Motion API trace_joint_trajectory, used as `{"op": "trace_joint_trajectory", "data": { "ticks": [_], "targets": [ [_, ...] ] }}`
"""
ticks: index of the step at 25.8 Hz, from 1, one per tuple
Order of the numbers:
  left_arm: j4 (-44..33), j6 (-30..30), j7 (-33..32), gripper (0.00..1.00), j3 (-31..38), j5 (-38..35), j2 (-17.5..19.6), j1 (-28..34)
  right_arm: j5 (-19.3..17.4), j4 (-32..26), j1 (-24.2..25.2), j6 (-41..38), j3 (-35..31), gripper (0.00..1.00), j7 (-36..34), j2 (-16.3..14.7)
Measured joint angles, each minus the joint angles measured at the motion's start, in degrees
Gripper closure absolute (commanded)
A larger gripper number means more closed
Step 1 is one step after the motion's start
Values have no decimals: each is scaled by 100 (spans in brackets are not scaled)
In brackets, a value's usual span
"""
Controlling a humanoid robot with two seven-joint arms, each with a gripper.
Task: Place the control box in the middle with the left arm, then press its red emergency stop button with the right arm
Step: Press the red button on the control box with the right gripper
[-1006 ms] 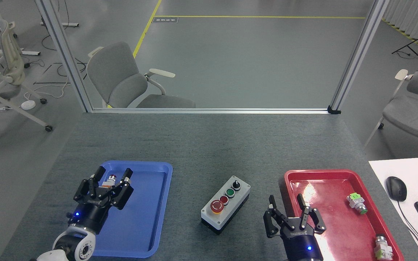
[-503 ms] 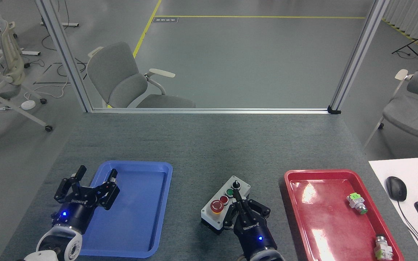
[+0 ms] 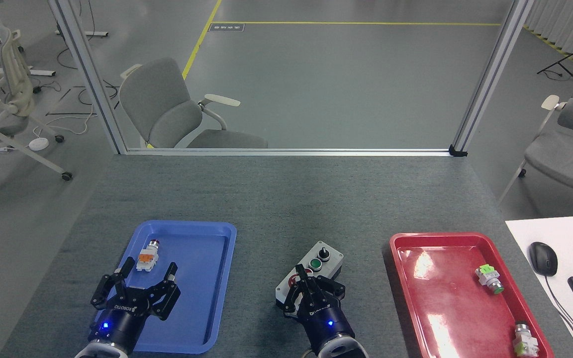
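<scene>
Box [image 3: 316, 271] sits mid-worktop [image 3: 276, 199] between the trays, so I'm on the press: right end effector [image 3: 302, 279], fingers pinched narrow, covers the red button. Next: push straight down. Left end effector [image 3: 148, 278] gapes wide, empty.

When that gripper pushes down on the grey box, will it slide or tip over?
Probably neither. The control box is a low oblong lying flat on its black base, so it looks hard to tip. The felt-like tabletop likely grips it against sliding. It looks like rigid plastic, so the right gripper should not dent it.

Glossy plastic red tray [image 3: 465, 238], felt-like tabletop [image 3: 276, 199]
</scene>
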Motion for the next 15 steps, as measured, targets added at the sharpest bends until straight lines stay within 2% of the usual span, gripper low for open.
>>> {"op": "trace_joint_trajectory", "data": {
  "ticks": [9,15],
  "targets": [
    [16,32,14,1,16,15,-66,-3,5,549,-49,-59,216,100,-145,5],
    [41,42,8,1,39,277,-136,-31,-21,623,-37,-59,225,100,-380,7]
  ]
}}
